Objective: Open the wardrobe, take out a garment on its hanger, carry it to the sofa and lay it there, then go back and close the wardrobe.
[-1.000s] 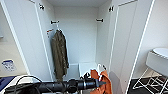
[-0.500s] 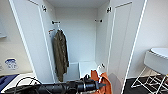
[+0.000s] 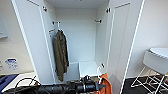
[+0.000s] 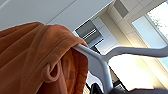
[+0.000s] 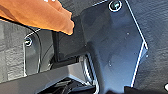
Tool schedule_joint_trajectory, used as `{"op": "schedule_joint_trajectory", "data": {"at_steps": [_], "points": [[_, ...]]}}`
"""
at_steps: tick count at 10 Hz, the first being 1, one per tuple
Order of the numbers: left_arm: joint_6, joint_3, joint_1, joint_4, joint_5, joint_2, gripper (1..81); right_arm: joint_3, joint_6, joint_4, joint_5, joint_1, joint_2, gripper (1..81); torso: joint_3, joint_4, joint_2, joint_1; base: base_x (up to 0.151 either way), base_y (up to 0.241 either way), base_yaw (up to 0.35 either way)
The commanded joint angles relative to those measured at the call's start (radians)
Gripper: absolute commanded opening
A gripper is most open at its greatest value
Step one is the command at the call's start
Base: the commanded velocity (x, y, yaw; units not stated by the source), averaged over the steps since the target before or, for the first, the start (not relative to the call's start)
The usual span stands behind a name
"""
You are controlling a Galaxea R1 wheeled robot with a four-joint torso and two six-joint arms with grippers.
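Left tool (image 3: 102, 86): closed on the white hanger; the hanger (image 4: 100, 58) with the garment (image 3: 106, 83) is being carried at 6 o'clock, clear of the wardrobe (image 3: 80, 37), which is being viewed from slightly farther back than a moment ago. Doors are standing open; olive garment (image 3: 60, 53) is hanging inside.

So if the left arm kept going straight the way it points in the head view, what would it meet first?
Probably the right-hand door of the open wardrobe. The left arm lies across the bottom edge, pointing right, with the orange garment on its white hanger at its tip. Depth is unclear.
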Motion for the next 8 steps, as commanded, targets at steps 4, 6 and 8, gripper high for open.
{"op": "schedule_joint_trajectory", "data": {"at_steps": [4,6,8], "points": [[0.010,0.061,-0.140,0.082,-0.100,-0.013,1.0,0.008,0.002,0.008,-0.047,0.050,0.008,81.1,0.000,0.000,0.000,0.000,0.000,0.000,0.000],[0.009,0.068,-0.139,0.082,-0.100,-0.021,1.0,0.008,0.002,0.008,-0.047,0.050,0.008,81.1,0.000,0.000,0.000,0.000,0.000,0.000,0.000],[0.009,0.071,-0.139,0.082,-0.101,-0.024,1.0,0.008,0.002,0.008,-0.047,0.050,0.008,81.1,0.000,0.000,0.000,0.000,0.000,0.000,0.000]]}}
